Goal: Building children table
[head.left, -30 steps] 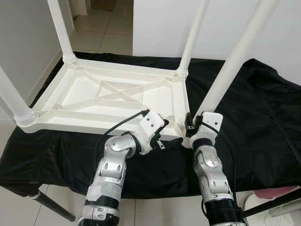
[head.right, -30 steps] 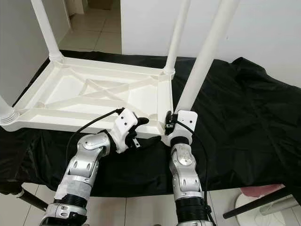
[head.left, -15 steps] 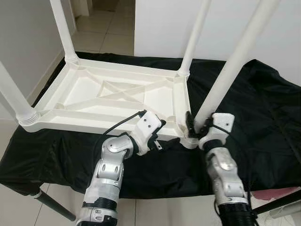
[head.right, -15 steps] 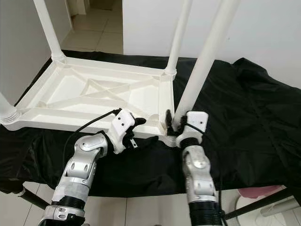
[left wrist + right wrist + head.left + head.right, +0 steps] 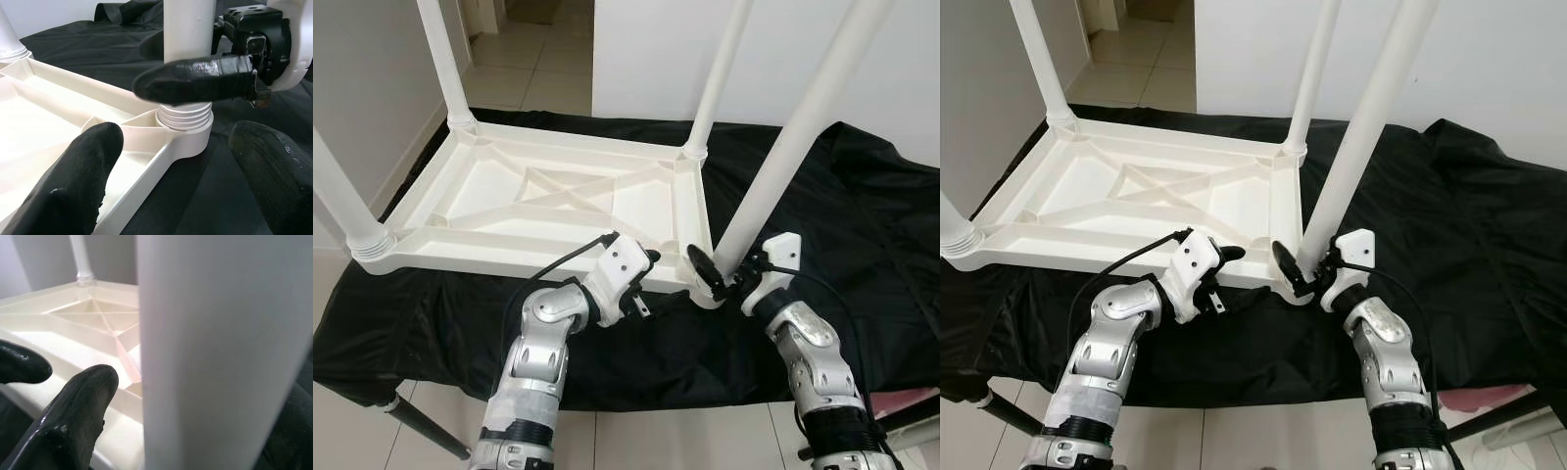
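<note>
A white plastic children's table (image 5: 548, 186) lies upside down on a black cloth (image 5: 862, 215), its four legs pointing up. The near right leg (image 5: 783, 147) stands in its corner socket (image 5: 183, 117). My right gripper (image 5: 722, 269) is open around that leg just above the socket, one black finger (image 5: 195, 81) lying across the leg's front. My left gripper (image 5: 644, 284) is open at the table's near rim, left of that socket. One finger (image 5: 73, 196) is over the rim's inner side and the other (image 5: 274, 176) is outside, over the cloth.
Three other legs stand at the far left (image 5: 440, 59), far right (image 5: 720, 69) and near left (image 5: 337, 196). The cloth-covered work table has a dark leg (image 5: 421, 426) over tiled floor. Something pink (image 5: 906, 397) lies low on the right. White walls close in behind.
My right forearm has swung out to the right and the gripper has turned around the leg's base; its front finger now sits left of the leg. The left gripper has hardly moved.
</note>
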Controlling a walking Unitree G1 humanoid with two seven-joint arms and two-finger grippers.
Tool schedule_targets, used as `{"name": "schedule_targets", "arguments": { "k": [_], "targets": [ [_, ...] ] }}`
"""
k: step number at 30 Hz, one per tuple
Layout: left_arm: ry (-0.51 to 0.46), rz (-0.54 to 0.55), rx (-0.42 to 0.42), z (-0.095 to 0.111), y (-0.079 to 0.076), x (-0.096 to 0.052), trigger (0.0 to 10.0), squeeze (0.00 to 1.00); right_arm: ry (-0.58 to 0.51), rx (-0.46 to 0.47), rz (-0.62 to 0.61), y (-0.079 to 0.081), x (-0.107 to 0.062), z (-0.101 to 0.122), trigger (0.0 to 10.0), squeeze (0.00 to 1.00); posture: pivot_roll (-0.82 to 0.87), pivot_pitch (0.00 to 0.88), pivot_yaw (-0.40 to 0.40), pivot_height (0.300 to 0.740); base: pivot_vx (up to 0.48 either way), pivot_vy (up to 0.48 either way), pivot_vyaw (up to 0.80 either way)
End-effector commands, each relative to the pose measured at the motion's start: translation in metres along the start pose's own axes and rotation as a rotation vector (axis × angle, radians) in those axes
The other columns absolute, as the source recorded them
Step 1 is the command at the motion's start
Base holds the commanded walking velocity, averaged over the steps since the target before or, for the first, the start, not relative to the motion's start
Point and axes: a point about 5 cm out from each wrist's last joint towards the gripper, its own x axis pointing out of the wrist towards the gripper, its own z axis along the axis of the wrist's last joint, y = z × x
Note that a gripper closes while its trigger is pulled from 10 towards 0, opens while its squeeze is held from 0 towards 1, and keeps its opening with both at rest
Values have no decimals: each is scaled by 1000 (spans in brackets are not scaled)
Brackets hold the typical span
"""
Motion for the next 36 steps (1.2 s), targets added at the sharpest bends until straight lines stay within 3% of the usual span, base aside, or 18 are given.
{"name": "schedule_targets", "arguments": {
  "k": [1, 5, 6, 7, 8, 9, 10, 11, 18, 23, 24, 25, 30, 36],
  "targets": [
    [-4, 193, 9, 0, 6, 0, 10000, 0, 14, -3, 38, -1, 3, -3, 10000, 0, -6, 0, -85, 740, 0, 0, 0],
    [-3, 192, 18, 1, 4, 2, 10000, 0, 53, -16, 60, -4, 8, -10, 10000, 0, 0, 0, -88, 740, 0, 0, 0],
    [1, 195, 28, 1, 4, 2, 10000, 0, 65, -32, 57, -5, 9, -12, 7765, 0, 3, 0, -88, 740, 0, 0, 0],
    [1, 195, 28, 1, 4, 2, 10000, 0, 65, -32, 57, -5, 9, -12, 7765, 0, 3, 0, -88, 740, 0, 0, 0],
    [4, 195, 34, 0, 4, 3, 10000, 0, 73, -44, 63, -6, 9, -14, 5451, 0, 6, 0, -89, 740, 0, 0, 0],
    [5, 193, 40, 0, 3, 3, 10000, 0, 74, -51, 69, -6, 10, -14, 2196, 0, 8, 0, -89, 740, 0, 0, 0],
    [5, 193, 40, 0, 3, 3, 10000, 0, 74, -51, 69, -6, 10, -14, 2196, 0, 8, 0, -89, 740, 0, 0, 0],
    [5, 191, 41, 0, 3, 3, 10000, 0, 71, -52, 70, -6, 10, -14, 0, 0, 7, 0, -87, 740, 0, 0, 0],
    [8, 186, 47, 0, 3, 3, 10000, 0, 73, -58, 59, -9, 8, -16, 0, 0, 4, 0, -81, 740, 0, 0, 0],
    [10, 184, 50, -1, 3, 3, 10000, 0, 71, -63, -14, -14, 6, -16, 0, 0, 4, 0, -79, 740, 0, 0, 0],
    [10, 184, 50, -1, 3, 3, 10000, 0, 67, -59, -38, -14, 5, -16, 6510, 0, 2, 0, -76, 740, 0, 0, 0],
    [10, 184, 50, -1, 3, 3, 10000, 0, 68, -55, -54, -13, 4, -17, 10000, 0, 0, 0, -74, 740, 0, 0, 0],
    [11, 181, 51, -1, 2, 3, 10000, 0, 80, -61, -97, -11, 2, -18, 10000, 0, -4, 0, -71, 740, 0, 0, 0],
    [15, 185, 54, -1, 3, 6, 10000, 0, 92, -21, -253, -1, -1, -21, 10000, 0, -10, 0, -63, 740, 0, 0, 0]
  ]
}}
